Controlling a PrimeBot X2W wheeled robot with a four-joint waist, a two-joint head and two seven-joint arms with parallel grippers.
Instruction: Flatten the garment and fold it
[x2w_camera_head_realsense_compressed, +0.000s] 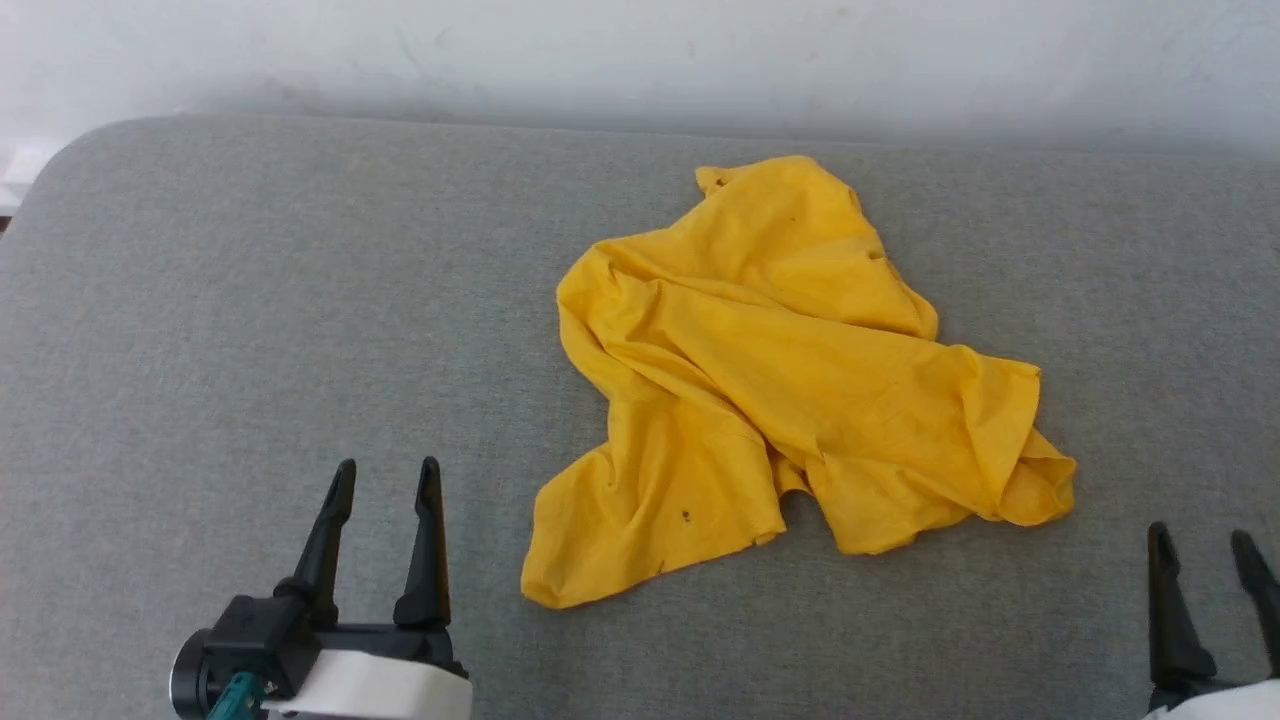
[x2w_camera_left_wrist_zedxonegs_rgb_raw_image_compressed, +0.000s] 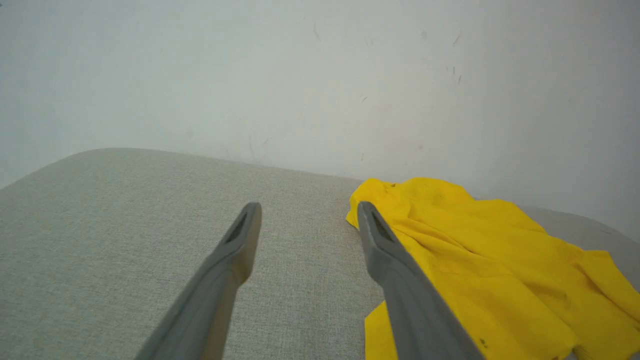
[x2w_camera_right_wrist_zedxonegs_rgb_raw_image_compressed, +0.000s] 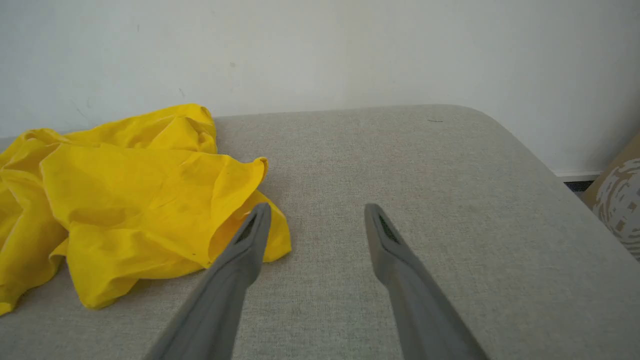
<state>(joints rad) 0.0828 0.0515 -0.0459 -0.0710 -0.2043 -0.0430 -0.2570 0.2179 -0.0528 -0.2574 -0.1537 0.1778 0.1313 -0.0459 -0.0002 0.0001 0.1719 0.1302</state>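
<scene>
The left gripper (x2w_camera_head_realsense_compressed: 388, 465) is seen at the lower left of the head view. Its two long dark fingers are spread wide, nothing is held, and only grey weave is seen through the gap. In the left wrist view its right-hand finger (x2w_camera_left_wrist_zedxonegs_rgb_raw_image_compressed: 400, 280) is drawn across the edge of the yellow cloth, though in the head view it is seen to stand clearly apart from it. The right gripper (x2w_camera_head_realsense_compressed: 1200, 532) is found at the lower right corner, likewise opened wide and empty. In the right wrist view its left-hand finger (x2w_camera_right_wrist_zedxonegs_rgb_raw_image_compressed: 240, 260) overlaps the nearest yellow lobe (again an effect of the angle, since a gap is shown from above).

Both grippers are poised over a broad grey woven upholstered surface (x2w_camera_head_realsense_compressed: 250, 300) with rounded corners, backed by a scuffed white wall (x2w_camera_head_realsense_compressed: 640, 60) along the top of the frame. Only a stretch of that grey weave lies between each gripper and the cloth. A tan and white patterned object (x2w_camera_right_wrist_zedxonegs_rgb_raw_image_compressed: 620, 200) is cut off at the right edge of the right wrist view; what it is cannot be told.

The bright yellow cotton garment (x2w_camera_head_realsense_compressed: 790, 370) is laid in a crumpled heap just right of centre in the head view. Long diagonal folds are run across it. One peak is pointed toward the wall, one flap is spread toward the lower centre, and a bunched lobe is turned toward the right. A few small dark specks are scattered on the fabric.
</scene>
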